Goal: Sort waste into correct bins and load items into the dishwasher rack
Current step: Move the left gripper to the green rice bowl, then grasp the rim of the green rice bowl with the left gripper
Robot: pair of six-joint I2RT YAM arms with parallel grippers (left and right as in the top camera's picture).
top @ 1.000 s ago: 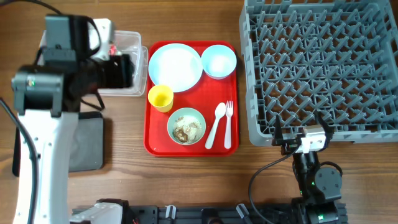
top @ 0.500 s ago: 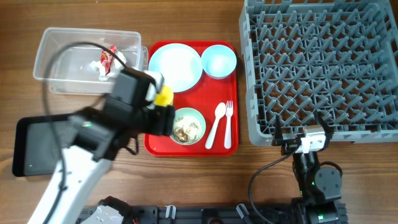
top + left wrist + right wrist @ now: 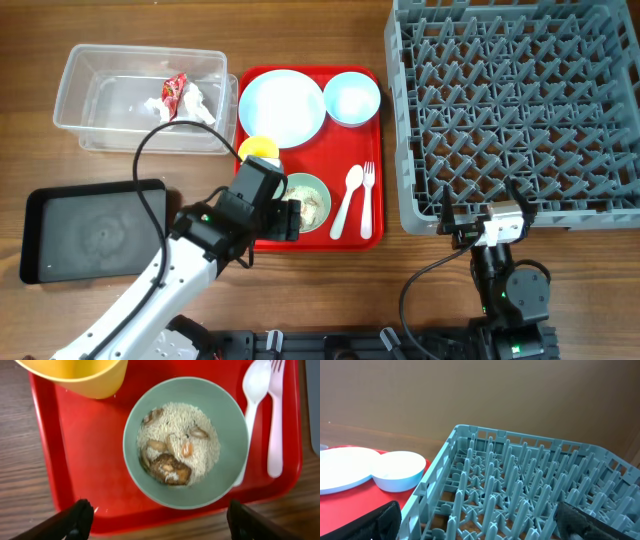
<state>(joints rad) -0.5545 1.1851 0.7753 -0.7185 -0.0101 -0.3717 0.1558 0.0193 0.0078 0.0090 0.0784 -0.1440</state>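
One black tray (image 3: 95, 230) and one clear tub (image 3: 70, 100) holding one wrapper (image 3: 174, 90) and one napkin (image 3: 197, 102). The left fingers (image 3: 75, 520), wide apart and empty, hover over one green bowl (image 3: 235, 435) of scraps (image 3: 177, 447). One cup (image 3: 80, 377), plate (image 3: 282, 107), blue bowl (image 3: 352, 98), spoon (image 3: 252, 390) and fork (image 3: 275, 425) share the red tray (image 3: 65, 450). The right fingers (image 3: 380, 520) gape empty beside one rack (image 3: 520, 100).

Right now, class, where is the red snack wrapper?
In the overhead view, the red snack wrapper lies inside the clear tub on the far left, beside the crumpled white napkin.
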